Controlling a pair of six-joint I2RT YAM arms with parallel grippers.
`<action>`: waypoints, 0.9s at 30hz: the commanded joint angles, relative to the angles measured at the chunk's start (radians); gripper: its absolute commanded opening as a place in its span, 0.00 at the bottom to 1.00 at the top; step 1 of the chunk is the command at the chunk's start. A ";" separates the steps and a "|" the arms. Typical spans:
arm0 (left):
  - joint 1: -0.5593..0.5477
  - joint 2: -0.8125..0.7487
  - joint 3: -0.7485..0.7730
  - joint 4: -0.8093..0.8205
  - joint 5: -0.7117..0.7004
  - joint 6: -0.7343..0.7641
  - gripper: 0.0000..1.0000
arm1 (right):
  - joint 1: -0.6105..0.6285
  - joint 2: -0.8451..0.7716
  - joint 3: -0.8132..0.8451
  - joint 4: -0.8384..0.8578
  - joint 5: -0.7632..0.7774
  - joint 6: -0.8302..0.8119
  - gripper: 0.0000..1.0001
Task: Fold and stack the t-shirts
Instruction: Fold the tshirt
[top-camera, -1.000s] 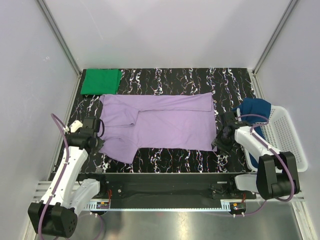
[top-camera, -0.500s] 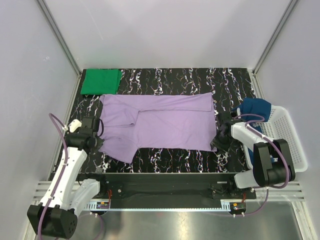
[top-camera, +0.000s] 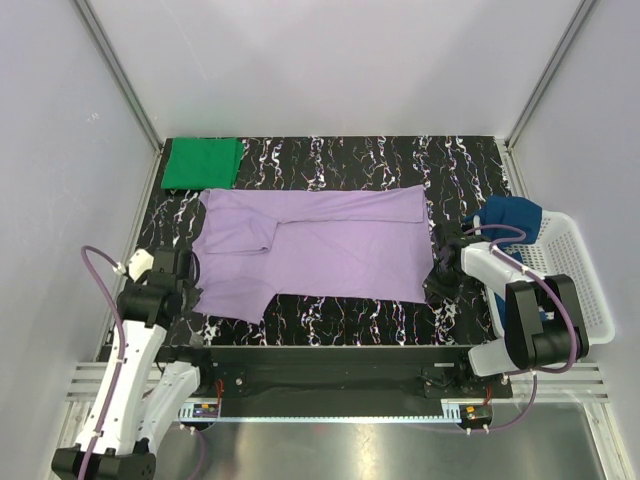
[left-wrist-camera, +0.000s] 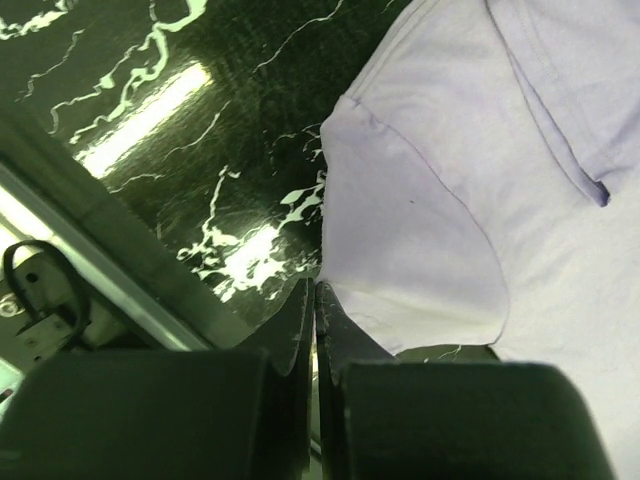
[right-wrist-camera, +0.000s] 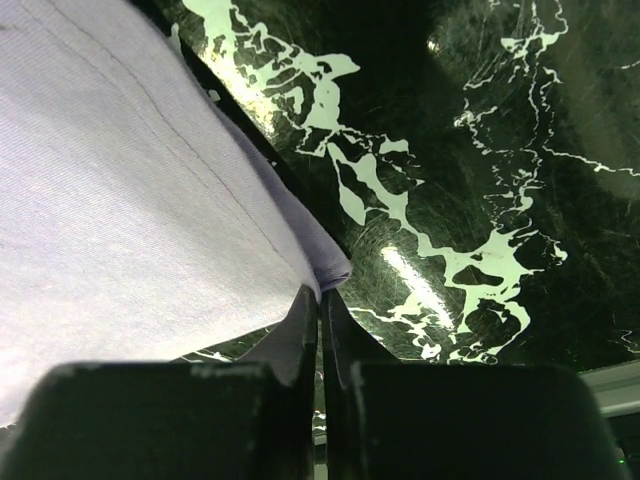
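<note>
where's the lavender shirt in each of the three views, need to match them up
Top external: the lavender shirt lies spread flat mid-table, between the two arms.
Left wrist: it fills the upper right, its sleeve edge pinched by the closed left hand.
Right wrist: it fills the upper left, its corner pinched by the closed right hand.
Shared landmark: the black, white-veined tabletop beside the cloth in every view.

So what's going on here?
Both arms are on the lavender t-shirt, spread on the table. The left jaws are shut on its near sleeve corner, the right jaws on its near hem corner. The green t-shirt lies folded at the far left; the dark blue t-shirt drapes over the basket edge.
</note>
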 joint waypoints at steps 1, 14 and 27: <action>-0.003 -0.027 0.059 -0.041 -0.052 0.008 0.00 | 0.009 -0.015 -0.010 0.004 0.022 -0.027 0.00; -0.004 0.023 0.230 -0.052 -0.048 0.149 0.00 | 0.035 -0.092 0.159 -0.155 -0.072 -0.076 0.00; -0.010 0.498 0.476 0.210 0.089 0.367 0.00 | 0.000 0.193 0.425 -0.172 -0.104 -0.170 0.00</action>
